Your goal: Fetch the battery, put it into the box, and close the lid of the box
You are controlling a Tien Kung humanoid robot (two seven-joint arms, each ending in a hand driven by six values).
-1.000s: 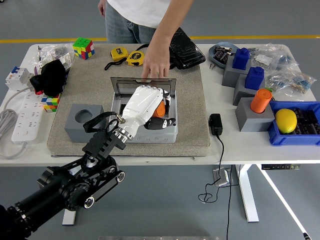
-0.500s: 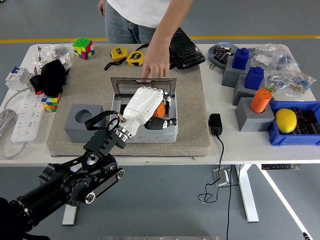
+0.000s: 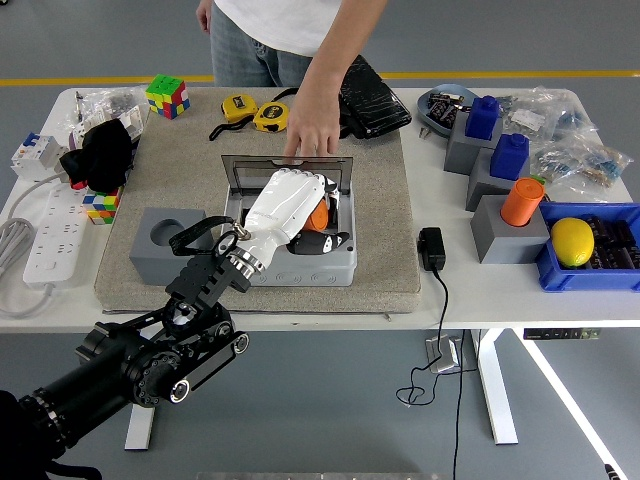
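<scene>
The left hand (image 3: 285, 207) hovered inside the open grey box (image 3: 345, 262), fingers curled around the orange battery (image 3: 319, 216): placing underway. A person's hand (image 3: 313, 125) steadied the raised lid (image 3: 287, 165). Next, releasing and withdrawing would likely precede closing.

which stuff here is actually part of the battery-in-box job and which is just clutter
In the job:
- orange battery under the left hand
- grey box
- box lid, open, steadied by a person's hand

Lying about:
- Rubik's cube
- yellow tape measures
- power strip
- lemon
</scene>
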